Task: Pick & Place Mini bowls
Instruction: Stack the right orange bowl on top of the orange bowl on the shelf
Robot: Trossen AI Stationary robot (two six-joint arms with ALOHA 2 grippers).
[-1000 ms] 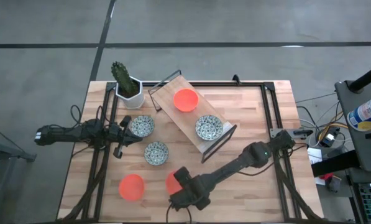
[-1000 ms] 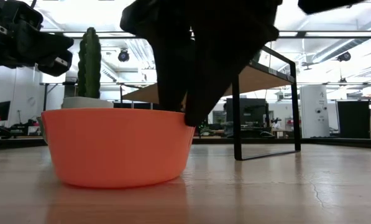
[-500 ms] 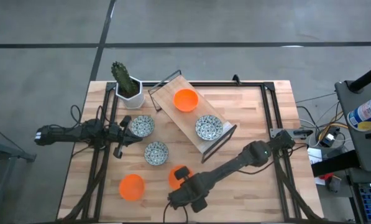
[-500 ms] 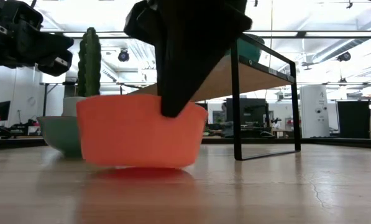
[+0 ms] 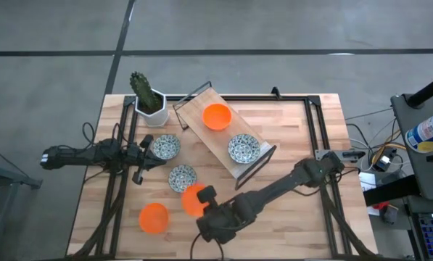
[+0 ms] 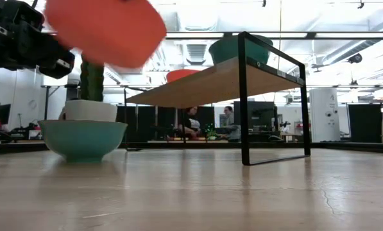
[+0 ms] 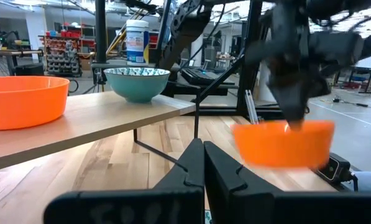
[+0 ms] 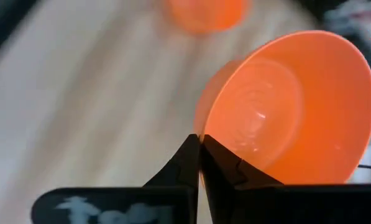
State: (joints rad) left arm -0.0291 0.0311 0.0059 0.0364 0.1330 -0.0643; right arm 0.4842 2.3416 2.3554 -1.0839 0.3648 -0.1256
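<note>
Risk was a rim slip: your right claw (image 8: 199, 149) pinched the orange bowl (image 5: 194, 199) by its rim, airborne near the table's (image 5: 296, 138) front edge. Left claw (image 7: 204, 163), pressed together, waited by the left edge.

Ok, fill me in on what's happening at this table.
The right gripper is shut on the rim of an orange bowl and holds it in the air above the table. On the raised wooden shelf sit another orange bowl and a patterned bowl. Two more patterned bowls and a third orange bowl sit on the tabletop. The left gripper waits shut beside the patterned bowls, holding nothing.
</note>
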